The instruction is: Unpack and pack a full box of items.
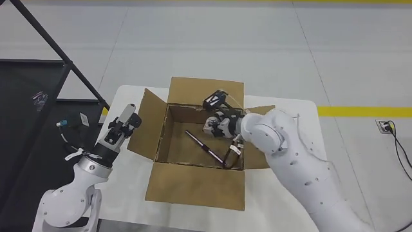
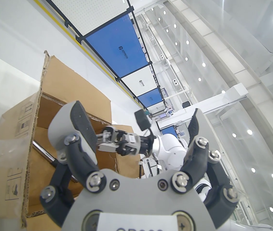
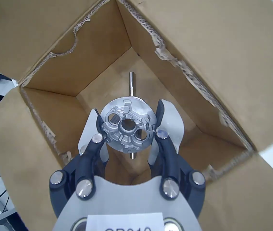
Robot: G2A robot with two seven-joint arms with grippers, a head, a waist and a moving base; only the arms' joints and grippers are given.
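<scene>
1. the cardboard box [image 1: 193,187] stands on the white table [image 1: 132,174] with all four flaps folded outward and its top open.
2. the right gripper [image 3: 128,108] is inside the box's opening, toward the far right part of it in the top view [image 1: 211,127].
3. its two fingers [image 3: 161,111] are closed on the rim of a round grey metal disc [image 3: 128,127], one finger on each side. the disc is a cast part with a centre bore and several holes around it.
4. the disc hangs in the gripper over the box's interior, clear of the walls. whether it touches anything below it cannot be told.
5. a slim metal rod [image 3: 132,82] lies on the box floor. in the right wrist view it runs behind the disc, with an end showing on each side. in the top view it lies slantwise across the floor [image 1: 203,145].
6. the left gripper [image 1: 127,117] is outside the box, over the table just beside the left flap.
7. its fingers [image 2: 80,118] are spread wide apart with nothing between them [image 2: 136,111].
8. the left wrist view looks past those fingers at the box's outer wall [image 2: 13,131].
</scene>
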